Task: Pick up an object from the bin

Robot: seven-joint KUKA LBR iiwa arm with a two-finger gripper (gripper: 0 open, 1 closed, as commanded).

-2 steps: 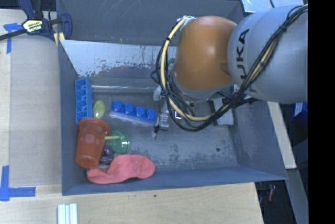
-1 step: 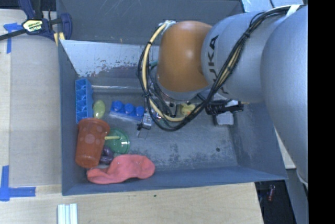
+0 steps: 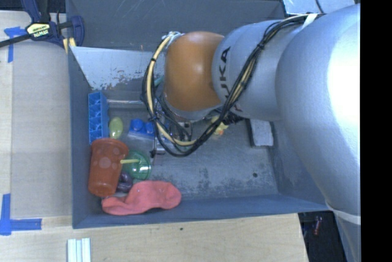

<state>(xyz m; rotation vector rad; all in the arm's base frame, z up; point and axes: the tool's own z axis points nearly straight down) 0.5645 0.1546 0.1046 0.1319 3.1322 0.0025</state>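
Note:
My gripper (image 3: 163,134) hangs low in the left half of the bin, mostly hidden under the arm's wrist. Its dark body sits just right of a small blue plastic piece (image 3: 142,127). A yellow-green egg-shaped thing (image 3: 116,127) lies left of that blue piece. Just below the gripper lies a green round thing (image 3: 138,166) with a yellow stick across it. An orange-brown cup (image 3: 105,166) lies on its side at the green thing's left.
A blue ridged tray (image 3: 97,112) stands along the left wall. A pink cloth (image 3: 144,198) lies by the front wall. A grey block (image 3: 261,133) rests at the right, partly under the arm. The arm covers the bin's right and back.

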